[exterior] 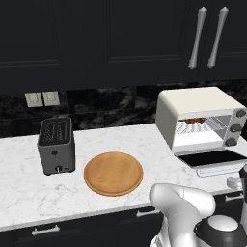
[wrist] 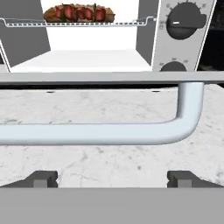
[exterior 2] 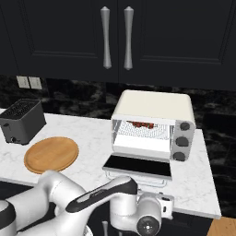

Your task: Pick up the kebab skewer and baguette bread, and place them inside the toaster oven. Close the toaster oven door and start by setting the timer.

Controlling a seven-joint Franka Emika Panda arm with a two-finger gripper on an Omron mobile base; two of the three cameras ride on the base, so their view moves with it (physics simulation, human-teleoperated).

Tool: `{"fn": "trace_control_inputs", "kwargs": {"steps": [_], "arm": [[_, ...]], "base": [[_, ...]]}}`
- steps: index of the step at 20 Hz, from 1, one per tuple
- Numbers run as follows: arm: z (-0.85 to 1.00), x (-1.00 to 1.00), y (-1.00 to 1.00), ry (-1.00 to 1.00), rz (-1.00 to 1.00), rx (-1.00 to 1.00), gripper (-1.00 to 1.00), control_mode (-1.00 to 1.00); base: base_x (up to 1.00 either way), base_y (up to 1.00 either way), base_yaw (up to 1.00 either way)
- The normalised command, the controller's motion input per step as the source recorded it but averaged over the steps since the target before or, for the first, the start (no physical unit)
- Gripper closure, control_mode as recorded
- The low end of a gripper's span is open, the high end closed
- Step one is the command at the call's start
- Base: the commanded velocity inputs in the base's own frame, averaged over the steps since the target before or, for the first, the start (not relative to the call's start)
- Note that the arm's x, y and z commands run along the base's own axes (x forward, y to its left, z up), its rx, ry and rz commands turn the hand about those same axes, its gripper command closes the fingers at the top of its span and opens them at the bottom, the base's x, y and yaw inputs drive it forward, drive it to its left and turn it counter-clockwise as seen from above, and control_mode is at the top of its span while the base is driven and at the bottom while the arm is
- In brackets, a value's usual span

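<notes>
The robot's hand [wrist: 112, 178] hung wide open, gripping nothing, just below the lowered dark glass door's pale bar handle [wrist: 109, 131]; beyond it, the red-chunked kebab skewer [wrist: 78, 13] sat on the cream-white toaster oven's [exterior 2: 154, 110] wire rack.

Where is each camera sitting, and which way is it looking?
Left base view: behind the arm on its left, looking forward and down at the marble counter with the dark grey slot toaster and round wooden board; white arm at lower right.
Right base view: behind on the right, facing the boxy cream-white toaster oven; arm at lower left.
Hand view: low at the open oven's pale bar handle, with the open end effector at the bottom.
All three show the toaster oven.
</notes>
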Motion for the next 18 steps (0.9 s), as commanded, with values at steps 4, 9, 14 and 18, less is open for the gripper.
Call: {"fn": "trace_control_inputs", "kwargs": {"steps": [4, 9, 14, 18], "arm": [[0.12, 0.20, 0.03, -0.01, 0.00, 0.00, -1.00, -1.00], [0.21, 0.11, 0.00, 0.00, 0.00, 0.00, -1.00, -1.00], [0.45, 0.04, 0.02, -0.01, 0.00, 0.00, -1.00, -1.00], [0.52, 0.18, 0.08, -0.01, 0.00, 0.00, -1.00, -1.00]], "base": [[0.00, 0.00, 0.00], [0.00, 0.00, 0.00], [0.00, 0.00, 0.00], [0.00, 0.00, 0.00]]}}
